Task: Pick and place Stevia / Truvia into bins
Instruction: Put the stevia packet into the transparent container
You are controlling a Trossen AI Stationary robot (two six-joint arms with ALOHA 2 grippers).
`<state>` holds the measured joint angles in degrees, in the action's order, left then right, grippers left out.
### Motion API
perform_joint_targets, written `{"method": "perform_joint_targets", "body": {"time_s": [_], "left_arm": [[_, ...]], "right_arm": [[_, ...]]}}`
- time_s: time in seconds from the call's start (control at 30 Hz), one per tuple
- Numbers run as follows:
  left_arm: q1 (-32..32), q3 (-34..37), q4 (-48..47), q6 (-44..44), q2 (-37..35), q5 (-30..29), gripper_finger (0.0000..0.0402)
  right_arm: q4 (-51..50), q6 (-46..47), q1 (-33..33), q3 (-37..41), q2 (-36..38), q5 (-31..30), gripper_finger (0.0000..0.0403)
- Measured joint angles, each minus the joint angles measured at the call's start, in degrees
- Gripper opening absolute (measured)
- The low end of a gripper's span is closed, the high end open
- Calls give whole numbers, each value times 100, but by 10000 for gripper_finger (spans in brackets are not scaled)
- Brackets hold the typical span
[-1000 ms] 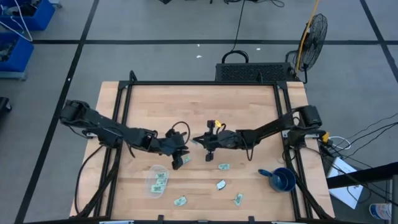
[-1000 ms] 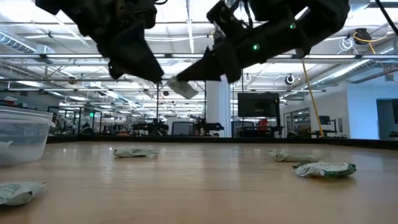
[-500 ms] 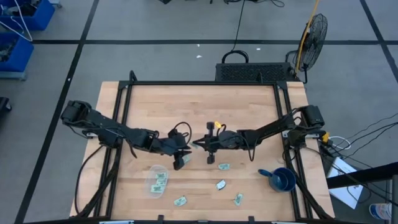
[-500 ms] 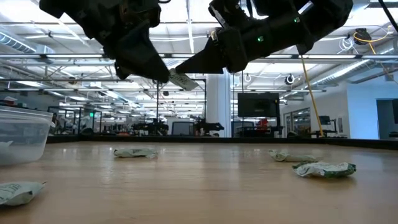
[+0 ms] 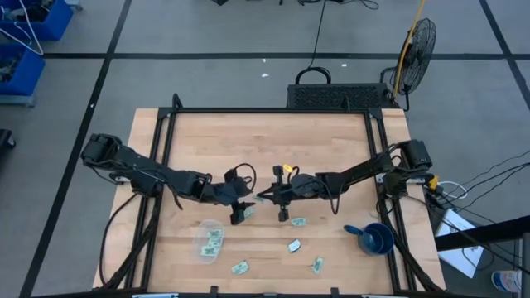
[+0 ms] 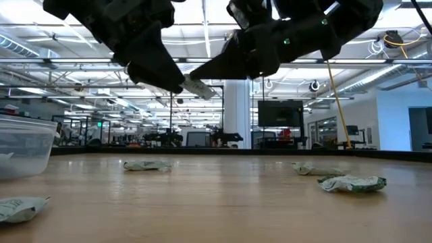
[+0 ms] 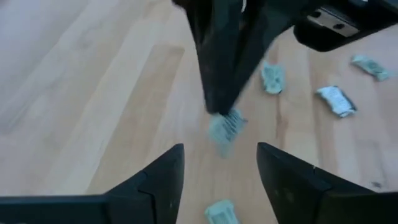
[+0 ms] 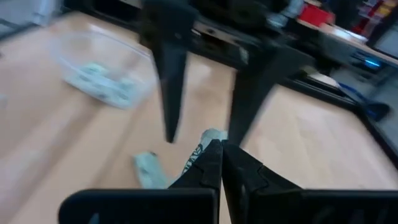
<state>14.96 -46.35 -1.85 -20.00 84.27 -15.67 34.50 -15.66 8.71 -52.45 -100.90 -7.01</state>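
Sachets lie scattered along the near part of the wooden table [image 5: 273, 141]: we count one [image 5: 240, 266] at the front edge, one [image 5: 316, 265] to its right, one [image 5: 293, 246] a little farther back, and one [image 5: 298, 221] farther still. Left of these stands the clear tub [image 5: 209, 240], with several sachets inside — visible through its wall. A blue cup [image 5: 377, 239] sits near the table's right front corner. Above the table's middle, both arms meet. We see the right gripper [image 6: 197, 84] closed on a single sachet [image 6: 200, 88], pinched at one end and held well clear of the wood. The left gripper [image 7: 219, 174] faces it with fingers [image 7: 163, 175] spread wide — the hanging sachet [image 7: 225, 127] sits just ahead of the gap, untouched by either finger. Beyond the table, a fan [image 5: 418, 41] stands on the floor.
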Motion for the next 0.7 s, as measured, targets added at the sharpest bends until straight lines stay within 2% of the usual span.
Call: {"method": "perform_joint_targets", "body": {"time_s": [0.4,0.7], "left_arm": [[-257,0,588,75,0,1020,214],[-258,0,649,-437,11,1120,214]], "right_arm": [[252,-15,4,0,0,424,0],[512,-14,0,-2,2,425,0]]}}
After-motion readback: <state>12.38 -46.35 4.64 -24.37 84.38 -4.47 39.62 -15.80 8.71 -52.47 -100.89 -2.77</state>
